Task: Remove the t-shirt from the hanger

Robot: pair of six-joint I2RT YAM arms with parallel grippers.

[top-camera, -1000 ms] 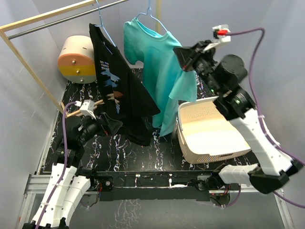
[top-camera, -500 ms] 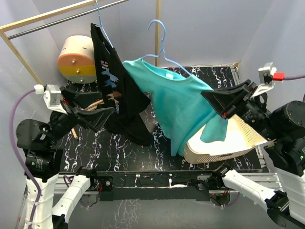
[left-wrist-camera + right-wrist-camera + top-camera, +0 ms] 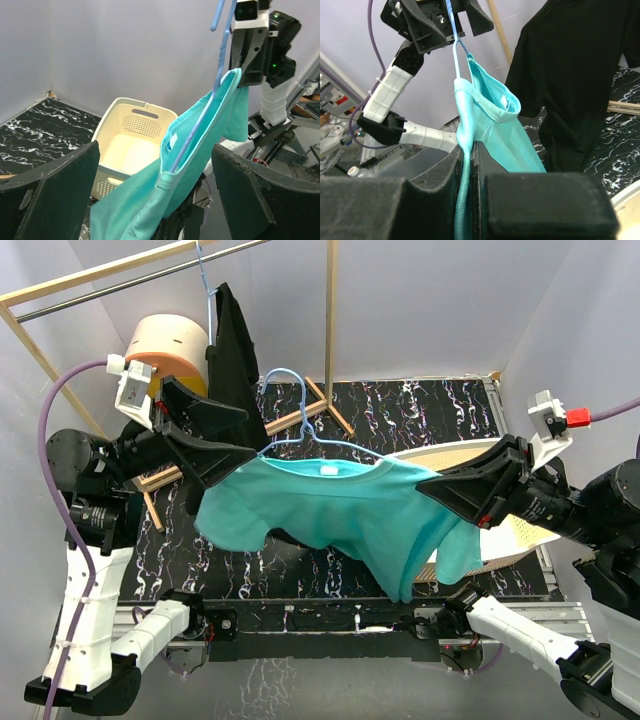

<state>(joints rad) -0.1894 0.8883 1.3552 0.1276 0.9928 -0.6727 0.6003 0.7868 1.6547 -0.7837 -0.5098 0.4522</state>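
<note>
The teal t-shirt (image 3: pixel 330 510) is stretched sideways above the table, still on its light-blue hanger (image 3: pixel 300 405), whose hook is free of the rail. My right gripper (image 3: pixel 422 486) is shut on the shirt's right shoulder; in the right wrist view the teal cloth (image 3: pixel 492 122) is pinched at my right gripper (image 3: pixel 468 150), with the hanger (image 3: pixel 455 45) above. My left gripper (image 3: pixel 252 432) stands open at the shirt's left shoulder. In the left wrist view the t-shirt (image 3: pixel 150 200) and hanger (image 3: pixel 200 125) run between the wide-apart fingers of my left gripper (image 3: pixel 157 200), touching neither.
A black t-shirt (image 3: pixel 235 340) hangs from the metal rail (image 3: pixel 150 275) at the back left. A round cream and orange container (image 3: pixel 165 335) stands behind my left arm. The cream basket (image 3: pixel 525 530) sits at the right, mostly behind my right arm. Wooden frame bars (image 3: pixel 320 405) cross the marbled table.
The teal t-shirt and its hanger came off the rail and down toward the front, now stretched level. My left arm rose, its open jaws now at the shirt's left shoulder.
</note>
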